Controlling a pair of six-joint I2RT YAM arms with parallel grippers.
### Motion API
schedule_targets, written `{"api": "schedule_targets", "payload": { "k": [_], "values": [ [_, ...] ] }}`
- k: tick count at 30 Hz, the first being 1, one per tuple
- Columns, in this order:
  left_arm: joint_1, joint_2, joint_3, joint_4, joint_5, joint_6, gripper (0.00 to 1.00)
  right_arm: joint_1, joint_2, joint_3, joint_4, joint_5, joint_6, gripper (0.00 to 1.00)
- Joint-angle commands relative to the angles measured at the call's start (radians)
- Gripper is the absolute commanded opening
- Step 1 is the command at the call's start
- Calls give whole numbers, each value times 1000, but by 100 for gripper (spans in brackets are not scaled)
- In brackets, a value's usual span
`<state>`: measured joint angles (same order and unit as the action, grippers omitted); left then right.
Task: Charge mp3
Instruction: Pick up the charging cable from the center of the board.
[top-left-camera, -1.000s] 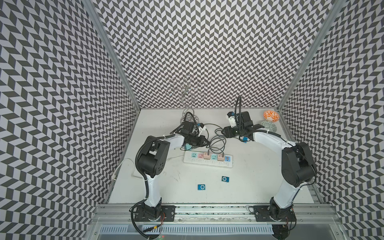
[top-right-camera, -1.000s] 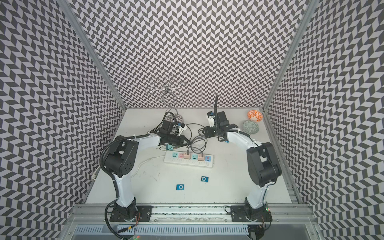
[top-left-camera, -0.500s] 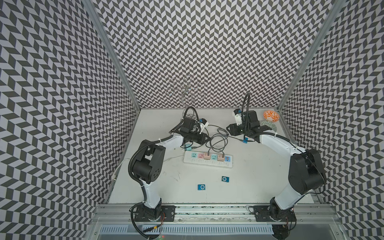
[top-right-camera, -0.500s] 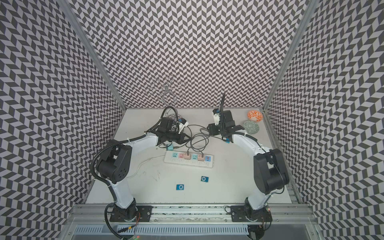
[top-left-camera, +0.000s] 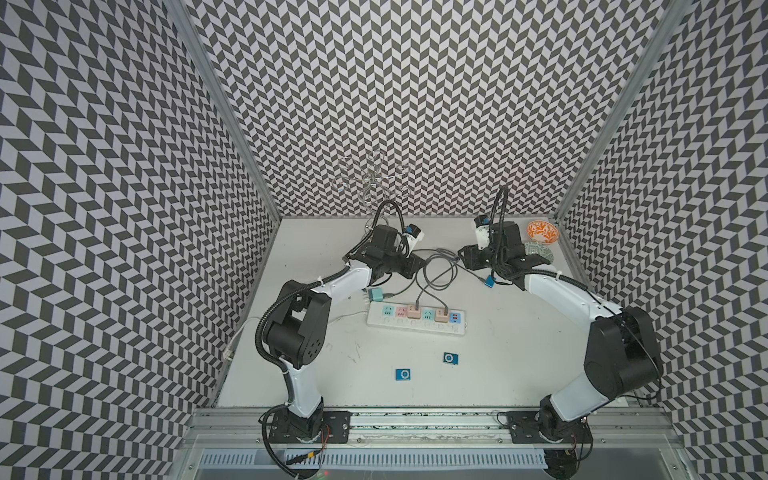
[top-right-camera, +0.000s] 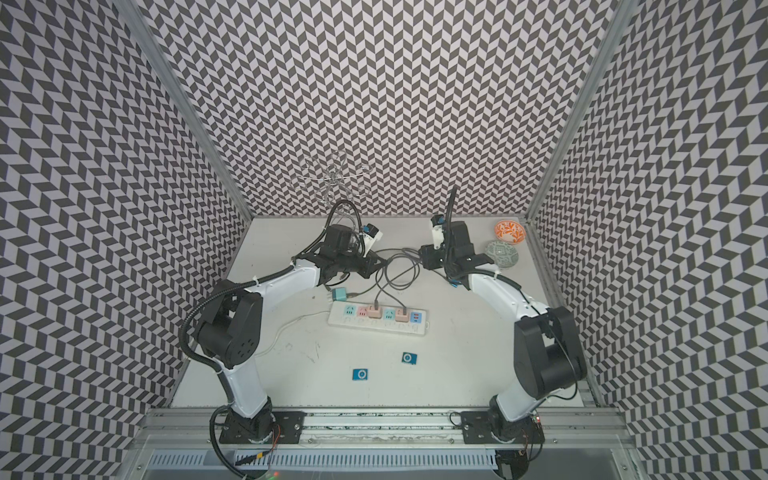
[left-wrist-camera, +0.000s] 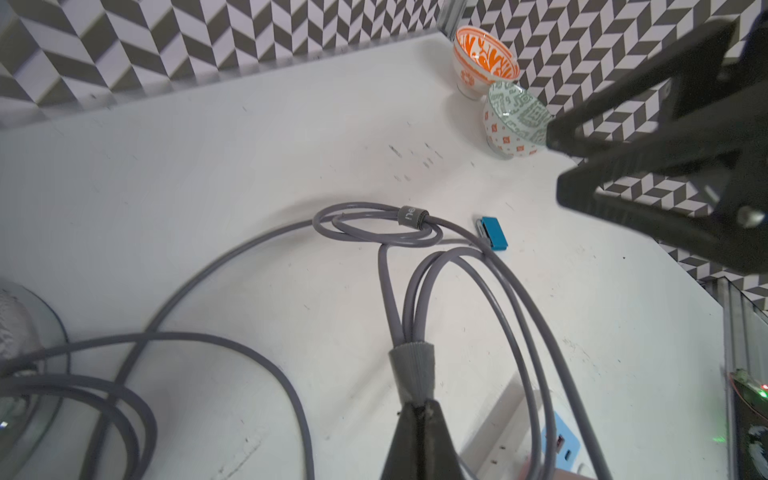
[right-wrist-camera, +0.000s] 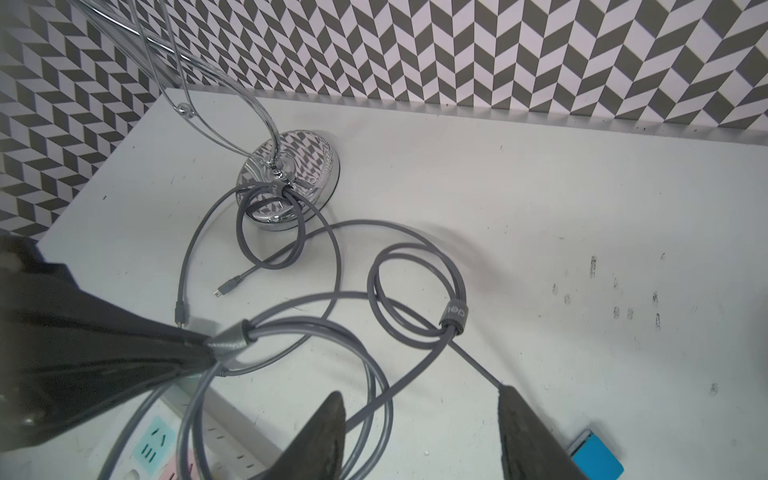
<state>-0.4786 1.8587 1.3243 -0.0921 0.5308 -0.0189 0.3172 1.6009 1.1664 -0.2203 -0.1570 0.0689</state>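
On the table (top-left-camera: 519, 374) the strip (top-left-camera: 415, 323) carries two plugged adapters, and grey cable (top-left-camera: 436, 270) loops away behind it. My left claw (left-wrist-camera: 415, 415) is clamped on a strapped bundle of that cable. My right claw (right-wrist-camera: 420, 391) stands with its jaws apart over one strand. One mp3 (left-wrist-camera: 493, 233) lies just beside it at a cable's end, but I can't tell if the plug is seated. A second mp3 (top-left-camera: 403, 374) and a third mp3 (top-left-camera: 450, 358) lie loose before the strip, so I judge most of the charging remains.
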Motion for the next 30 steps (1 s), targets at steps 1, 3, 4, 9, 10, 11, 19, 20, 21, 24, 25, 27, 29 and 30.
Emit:
{"api": "schedule_targets", "payload": {
  "k": [1, 3, 4, 9, 10, 11, 19, 20, 21, 24, 25, 27, 29, 30],
  "values": [
    [-19, 9, 51, 49, -20, 34, 0, -5, -29, -26, 58, 1, -4, 58],
    [-25, 20, 59, 53, -28, 36, 0, -6, -31, -34, 58, 7, -11, 58],
    [-27, 24, 62, 60, -24, 33, 0, -7, -33, -37, 57, 8, -14, 58],
    [-39, 32, 86, 105, -3, 9, 0, -9, -47, -62, 59, 31, -24, 58],
    [-46, 35, 95, 106, -3, 10, 0, -10, -51, -68, 61, 35, -24, 58],
    [-51, 41, 104, 98, -5, 21, 0, -13, -56, -72, 63, 39, -21, 58],
    [-52, 37, 76, 7, -100, 36, 0, -83, -54, -98, 88, -70, 103, 58],
    [-51, 28, 60, -5, -115, 37, 0, -91, -38, -91, 90, -114, 124, 58],
    [-50, 21, 47, -14, -126, 36, 0, -93, -20, -82, 91, -159, 134, 58],
    [-38, 4, -3, -23, -133, 20, 0, -89, 54, -42, 88, -264, 187, 58],
    [-34, 1, -18, -24, -132, 12, 0, -86, 80, -33, 89, -270, 197, 57],
    [-28, -4, -38, -30, -126, -2, 0, -76, 121, -21, 92, -263, 173, 57],
    [-25, -8, -61, -32, -121, -14, 0, -72, 170, 12, 66, -220, 139, 56],
    [-24, -11, -74, -29, -121, -20, 0, -71, 198, 39, 38, -211, 125, 56]
  ]
}}
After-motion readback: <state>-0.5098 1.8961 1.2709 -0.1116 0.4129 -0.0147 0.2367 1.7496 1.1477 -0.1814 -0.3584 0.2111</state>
